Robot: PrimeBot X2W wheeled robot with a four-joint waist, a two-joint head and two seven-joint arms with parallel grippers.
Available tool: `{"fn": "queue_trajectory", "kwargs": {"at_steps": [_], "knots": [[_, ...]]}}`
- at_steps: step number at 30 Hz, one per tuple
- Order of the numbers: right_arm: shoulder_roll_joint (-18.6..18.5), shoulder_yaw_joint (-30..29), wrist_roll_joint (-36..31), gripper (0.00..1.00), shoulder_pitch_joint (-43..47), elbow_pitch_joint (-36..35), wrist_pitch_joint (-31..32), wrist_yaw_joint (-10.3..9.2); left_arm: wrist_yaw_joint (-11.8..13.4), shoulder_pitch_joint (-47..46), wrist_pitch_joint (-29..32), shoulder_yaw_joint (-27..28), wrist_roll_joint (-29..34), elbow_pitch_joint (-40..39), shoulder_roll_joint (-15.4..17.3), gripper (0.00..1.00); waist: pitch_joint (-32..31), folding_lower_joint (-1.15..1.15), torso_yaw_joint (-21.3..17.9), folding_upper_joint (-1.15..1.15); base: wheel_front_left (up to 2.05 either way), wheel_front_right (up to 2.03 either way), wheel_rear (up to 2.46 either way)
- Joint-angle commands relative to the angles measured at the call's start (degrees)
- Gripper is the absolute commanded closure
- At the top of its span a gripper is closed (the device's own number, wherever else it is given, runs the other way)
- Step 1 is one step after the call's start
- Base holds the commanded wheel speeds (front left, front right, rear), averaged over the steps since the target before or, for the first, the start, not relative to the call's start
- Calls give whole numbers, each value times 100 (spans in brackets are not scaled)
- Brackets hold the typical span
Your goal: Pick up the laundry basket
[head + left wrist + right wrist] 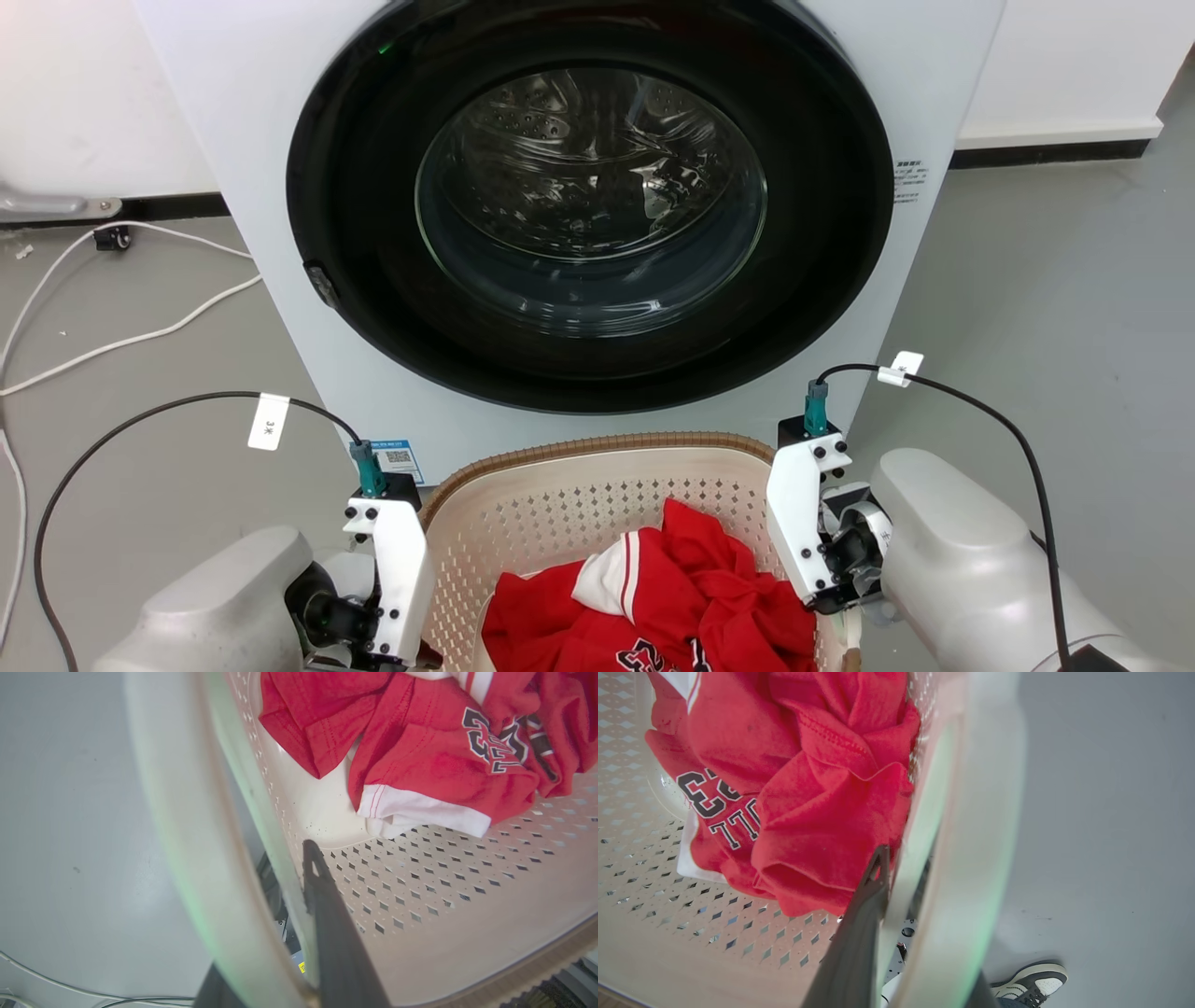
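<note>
Cream plastic, red shirt (653, 588): the laundry basket (579, 446) sits on the floor (1046, 280) before the washing machine (588, 215), squarely between our two arms. The left jaws and right jaws each straddle a side wall, one finger (327, 914) inside and its mate outside. Whether they are pinching it, we cannot tell. Both arms stand equally near, so the lift looks like a level, shared one.

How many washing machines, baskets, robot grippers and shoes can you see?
washing machine: 1
laundry basket: 1
grippers: 2, the left gripper and the right gripper
shoe: 1
Total: 5
</note>
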Motion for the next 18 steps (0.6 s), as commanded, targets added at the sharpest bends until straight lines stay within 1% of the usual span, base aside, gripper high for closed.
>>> {"fn": "queue_trajectory", "kwargs": {"at_steps": [1,9,18], "knots": [[47,27,40,100,-14,-82,-46,32,-83,10,77,-55,-24,-90,-68,100,-30,1,11,0,0,0,0],[42,38,137,100,-72,35,-60,32,-82,30,131,-60,-66,-60,49,100,-118,1,10,0,0,0,0],[34,2,280,100,-134,122,-146,31,-82,-72,175,-66,-61,-40,88,100,-98,1,9,0,0,0,0]]}}
